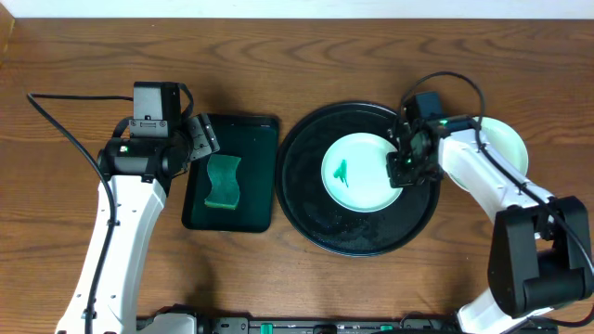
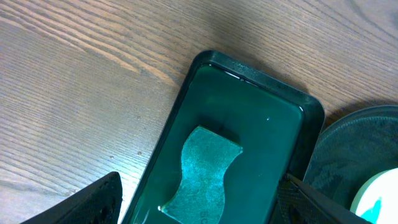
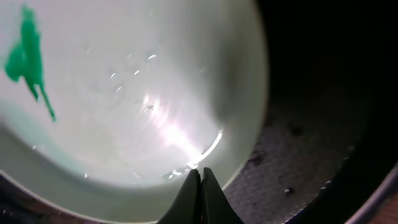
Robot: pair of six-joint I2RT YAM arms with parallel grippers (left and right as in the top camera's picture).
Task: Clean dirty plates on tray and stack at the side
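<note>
Green-smeared plate (image 1: 358, 186) flat on black round tray (image 1: 311, 221); pale plate (image 1: 510, 141) beside tray's right rim.

no readable text, labels, numbers

Two plates (image 1: 367, 193) (image 1: 511, 143), two trays (image 1: 306, 206) (image 1: 256, 139) — one sponge (image 1: 223, 181).

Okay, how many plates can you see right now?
2. One plate, smeared green, lies on the black tray; the other plate sits beyond the tray's right edge, partly behind the right arm, so more could be stacked under it.
</note>
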